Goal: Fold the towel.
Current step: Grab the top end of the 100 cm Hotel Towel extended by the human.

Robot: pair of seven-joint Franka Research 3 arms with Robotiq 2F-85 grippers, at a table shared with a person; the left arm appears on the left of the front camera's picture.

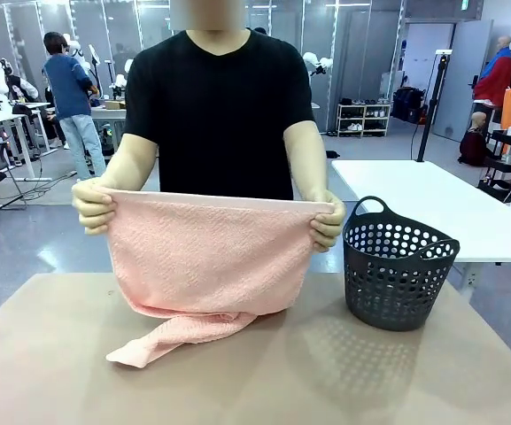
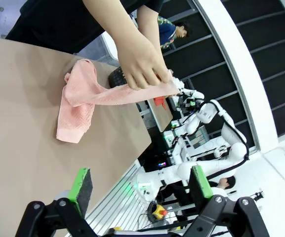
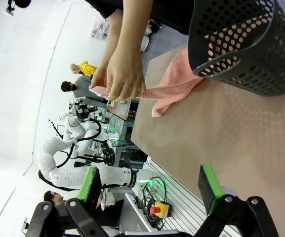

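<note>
A person at the far side holds the salmon-pink towel [image 1: 206, 257] up by its top edge, one hand [image 1: 93, 206] at each corner, the other hand [image 1: 328, 221] near the basket. Its lower end drapes onto the brown table [image 1: 255, 372] toward the front left. The towel [image 2: 78, 106] hangs beyond my open left gripper [image 2: 140, 185], whose green pads [image 2: 81, 183] hold nothing. My right gripper [image 3: 149, 182] is open too, well short of the towel [image 3: 174, 89].
A dark grey perforated basket [image 1: 397, 264] with handles stands on the table's right side, next to the person's hand; it looms large in the right wrist view [image 3: 241, 44]. A white table [image 1: 432, 199] stands behind.
</note>
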